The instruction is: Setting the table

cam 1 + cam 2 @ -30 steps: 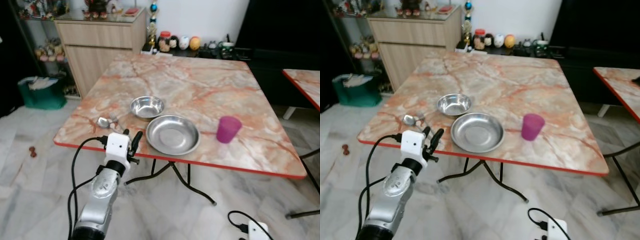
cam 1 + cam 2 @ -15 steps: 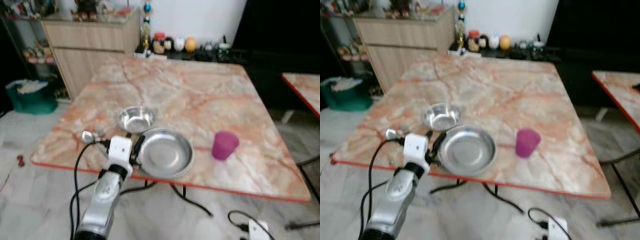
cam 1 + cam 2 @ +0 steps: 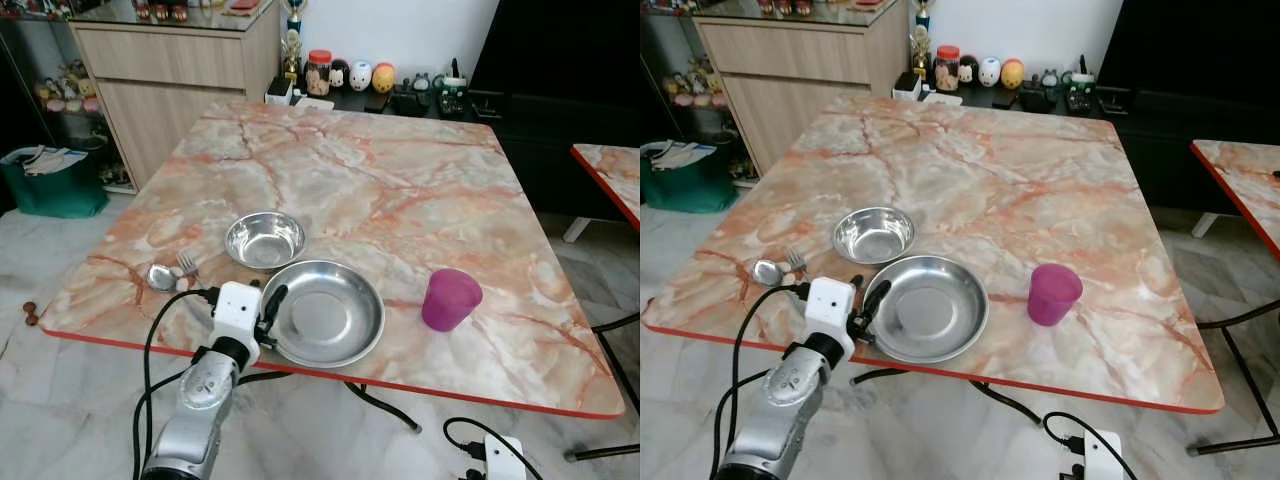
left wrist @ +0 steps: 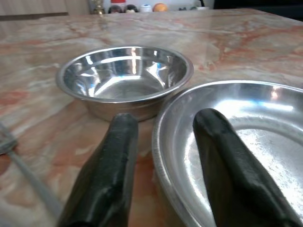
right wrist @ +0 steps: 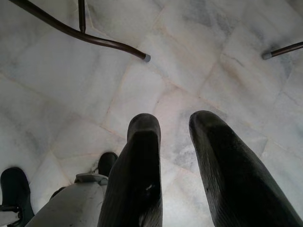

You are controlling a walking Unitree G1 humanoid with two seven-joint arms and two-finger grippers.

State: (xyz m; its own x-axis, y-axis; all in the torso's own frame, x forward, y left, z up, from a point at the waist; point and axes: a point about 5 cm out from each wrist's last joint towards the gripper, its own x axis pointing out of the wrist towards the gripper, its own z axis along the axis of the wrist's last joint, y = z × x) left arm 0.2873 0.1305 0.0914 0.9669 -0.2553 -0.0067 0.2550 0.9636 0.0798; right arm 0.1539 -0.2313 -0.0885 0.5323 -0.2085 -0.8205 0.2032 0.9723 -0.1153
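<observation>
L gripper [image 4: 163, 137] is spread, fingers straddling the near-left rim of the big steel plate [image 3: 325, 312], not yet pinched. Small bowl [image 3: 265, 239] just beside plate at 11 o'clock, spoon and fork [image 3: 168, 274] at 9, purple cup [image 3: 450, 298] at 3. R gripper [image 5: 175, 137] idle, spread over floor. Pieces on table, arranging prob. barely begun.

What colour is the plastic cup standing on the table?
The cup is purple, a pinkish magenta shade. It shows best in the left eye view.
</observation>
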